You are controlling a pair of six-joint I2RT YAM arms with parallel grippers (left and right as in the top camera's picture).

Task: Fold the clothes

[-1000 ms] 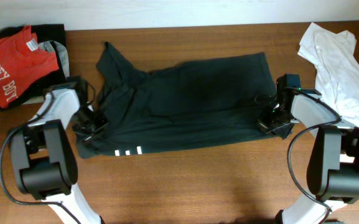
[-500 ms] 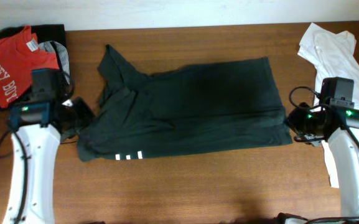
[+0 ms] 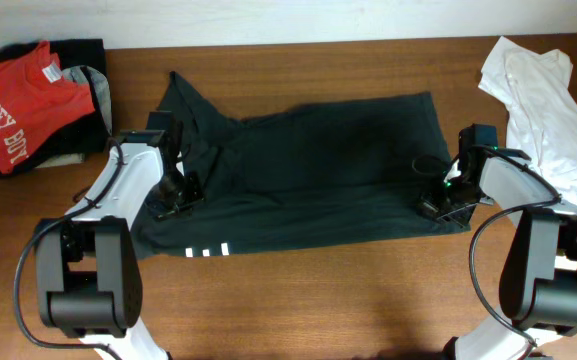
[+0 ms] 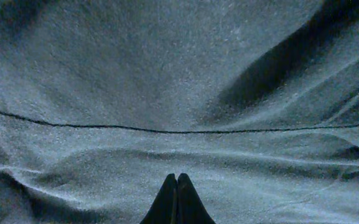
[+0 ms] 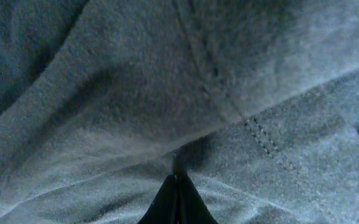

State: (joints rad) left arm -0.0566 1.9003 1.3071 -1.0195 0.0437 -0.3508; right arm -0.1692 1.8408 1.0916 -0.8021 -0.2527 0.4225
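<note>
Fabric of the soft charcoal-black T-shirt is pinched in the fully closed left claw and right claw, probably to lift it for folding.

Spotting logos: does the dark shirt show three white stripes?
Yes, three white stripes sit at the lower left of the dark shirt.

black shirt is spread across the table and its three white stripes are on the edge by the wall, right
No. The black shirt is spread across the table, but its three white stripes are on the near edge, not by the wall; the overhead view shows it.
</note>
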